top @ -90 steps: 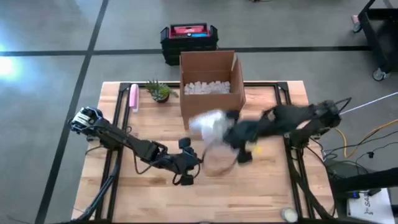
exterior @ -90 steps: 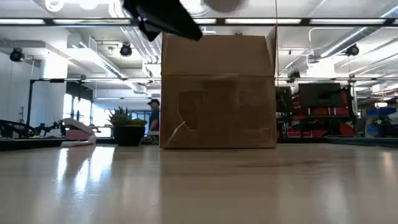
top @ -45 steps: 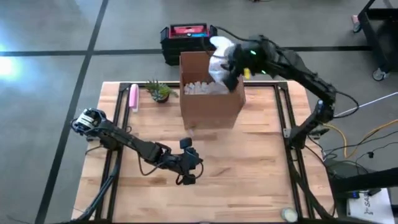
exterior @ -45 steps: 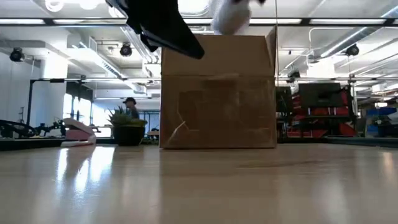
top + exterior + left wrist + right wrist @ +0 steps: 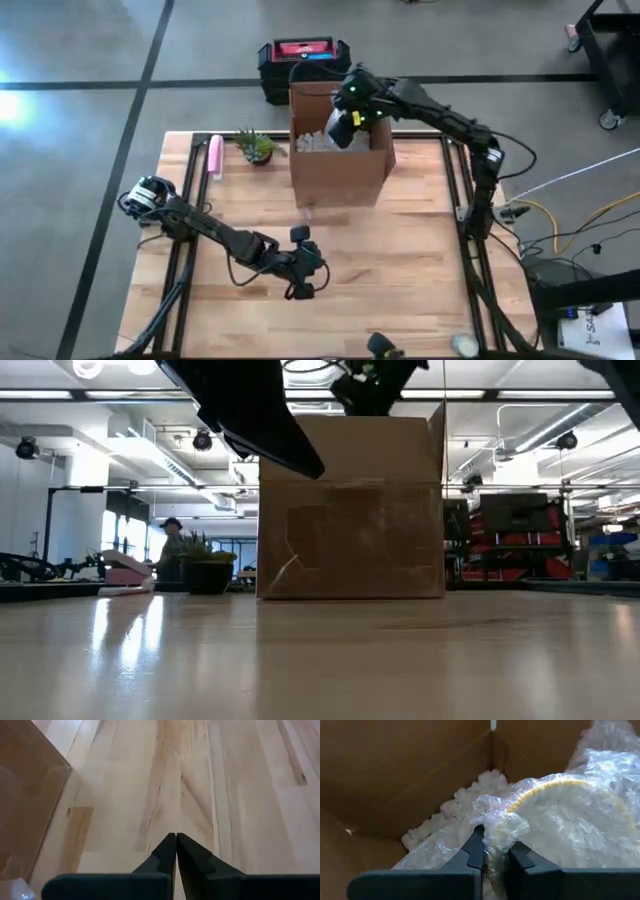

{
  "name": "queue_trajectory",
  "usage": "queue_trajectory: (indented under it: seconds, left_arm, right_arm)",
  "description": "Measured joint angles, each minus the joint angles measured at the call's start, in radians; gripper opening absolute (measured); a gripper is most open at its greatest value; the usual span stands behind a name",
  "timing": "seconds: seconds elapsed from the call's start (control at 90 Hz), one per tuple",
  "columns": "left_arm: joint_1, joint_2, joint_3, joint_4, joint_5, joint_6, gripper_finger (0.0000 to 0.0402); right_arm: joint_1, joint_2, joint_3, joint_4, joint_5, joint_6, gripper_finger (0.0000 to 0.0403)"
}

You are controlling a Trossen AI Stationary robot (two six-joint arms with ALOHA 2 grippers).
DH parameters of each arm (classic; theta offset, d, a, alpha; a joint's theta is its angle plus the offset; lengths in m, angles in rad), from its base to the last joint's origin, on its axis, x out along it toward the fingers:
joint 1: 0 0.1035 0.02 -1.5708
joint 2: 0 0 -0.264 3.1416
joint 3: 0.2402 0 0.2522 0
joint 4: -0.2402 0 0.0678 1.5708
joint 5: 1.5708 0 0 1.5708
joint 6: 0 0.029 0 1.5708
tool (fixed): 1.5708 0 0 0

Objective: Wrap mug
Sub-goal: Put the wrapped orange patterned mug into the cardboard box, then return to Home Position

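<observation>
Right gripper pinches the clear bubble-wrapped, yellow-rimmed mug by slippery film inside the brown cardboard box at the tabletop's far edge; fragile, better gripped around its body. Left gripper sits closed, empty.

One cardboard box stands at the counter's far edge, open at the top, with a heap of white packing peanuts inside, too many to count. One mug wrapped in bubble wrap is inside the box. One potted plant and one pink object sit near the far left corner. One black and red case lies on the floor behind the counter. Two arms work here, each with one hand: left hand, right hand. One person shows in the room beyond.
</observation>
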Motion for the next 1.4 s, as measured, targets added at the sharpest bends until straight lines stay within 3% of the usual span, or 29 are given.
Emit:
queue_trajectory:
  seconds: [0.1, 0.256, 0.533, 0.767, 1.033, 1.189, 1.4]
  left_arm:
    - [-0.003, 0.000, 0.000, -0.002, 0.016, -0.008, 0.0000]
    - [-0.007, 0.000, 0.000, -0.001, 0.016, -0.012, 0.0000]
    - [-0.008, 0.000, 0.000, 0.000, 0.017, -0.017, 0.0000]
    - [-0.007, 0.000, -0.001, 0.001, 0.016, -0.017, 0.0000]
    - [-0.011, -0.016, -0.001, -0.007, 0.017, -0.017, 0.0000]
    - [-0.021, -0.067, -0.001, -0.056, 0.017, -0.020, 0.0000]
    - [-0.022, -0.175, -0.007, -0.136, 0.014, -0.001, 0.0000]
  right_arm:
    - [0.006, 0.041, 0.000, 0.000, -0.008, 0.011, 0.0014]
    - [0.008, 0.075, 0.001, 0.001, -0.126, 0.047, 0.0039]
    - [0.018, 0.091, 0.001, -0.008, -0.124, 0.010, 0.0154]
    - [0.012, 0.018, 0.088, -0.043, -0.124, -0.029, 0.0235]
    - [0.020, -0.165, 0.190, -0.172, -0.122, -0.138, 0.0270]
    - [0.018, -0.307, 0.099, -0.252, -0.123, -0.179, 0.0271]
    - [0.020, -0.524, -0.191, -0.219, -0.126, -0.188, 0.0249]
